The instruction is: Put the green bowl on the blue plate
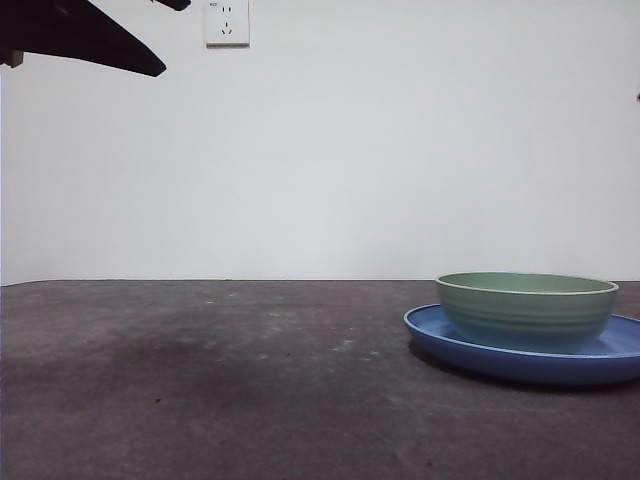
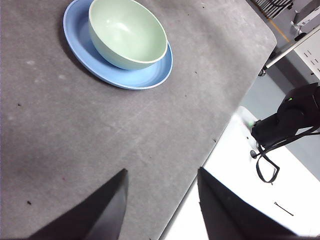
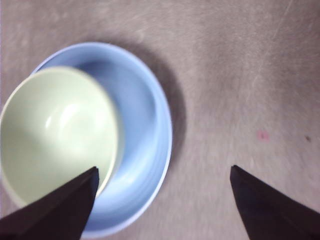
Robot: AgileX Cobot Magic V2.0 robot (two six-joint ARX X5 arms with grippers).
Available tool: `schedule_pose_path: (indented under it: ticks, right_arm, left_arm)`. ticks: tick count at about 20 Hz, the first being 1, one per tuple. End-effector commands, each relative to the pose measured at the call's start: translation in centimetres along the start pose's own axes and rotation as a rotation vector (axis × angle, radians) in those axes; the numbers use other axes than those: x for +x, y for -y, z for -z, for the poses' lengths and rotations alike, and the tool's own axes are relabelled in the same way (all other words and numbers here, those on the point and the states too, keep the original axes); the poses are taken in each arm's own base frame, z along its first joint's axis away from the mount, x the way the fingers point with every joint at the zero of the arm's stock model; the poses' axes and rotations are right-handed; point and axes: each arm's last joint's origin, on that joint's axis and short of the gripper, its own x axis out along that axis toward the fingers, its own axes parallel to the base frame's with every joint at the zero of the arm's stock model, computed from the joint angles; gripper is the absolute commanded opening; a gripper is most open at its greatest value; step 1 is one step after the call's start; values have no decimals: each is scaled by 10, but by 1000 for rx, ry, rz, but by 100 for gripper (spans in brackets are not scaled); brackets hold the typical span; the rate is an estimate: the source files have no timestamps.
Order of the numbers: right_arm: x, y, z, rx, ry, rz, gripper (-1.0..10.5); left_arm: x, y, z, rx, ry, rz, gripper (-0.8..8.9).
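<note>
The bowl (image 3: 57, 135) sits on the plate (image 3: 142, 150), off-centre, just under the right claw (image 3: 162, 205), its 2 jaws apart. A careless sideways pull-away could nudge it.

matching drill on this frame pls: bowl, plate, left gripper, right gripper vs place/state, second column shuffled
Things:
1. green bowl
2. blue plate
3. left gripper
4. right gripper

Place or state:
A. jaws open, above the bowl and plate, holding nothing
B. lies flat on the table, carrying the bowl
C. jaws open, off to the side near the table edge, bowl and plate at a distance
D. sits upright on the plate, off-centre, empty

Pairs: 1-D, 2-B, 3-C, 4-A
</note>
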Motion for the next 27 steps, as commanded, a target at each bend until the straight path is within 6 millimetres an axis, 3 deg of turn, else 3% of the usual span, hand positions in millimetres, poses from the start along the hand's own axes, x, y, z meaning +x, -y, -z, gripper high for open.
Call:
schedule_pose_path:
  ticks: [1,7,10,14,20,27]
  right_arm:
    - [17,5,-10,-3,-19,-19,319]
    - [62,13,-15,6,-108,-42,315]
    - [78,16,-15,9,-141,-43,227]
    - [94,15,-14,-4,-160,-45,202]
    - [100,14,-15,-16,-157,-45,67]
    - [100,14,-15,-15,-159,-37,61]
  left_arm:
    - [1,1,-2,29,5,10,223]
    - [1,1,-2,29,5,9,223]
    - [1,1,-2,29,5,9,223]
    - [1,1,-2,29,5,9,222]
    - [1,1,-2,28,5,9,223]
    - [1,1,-2,24,4,9,222]
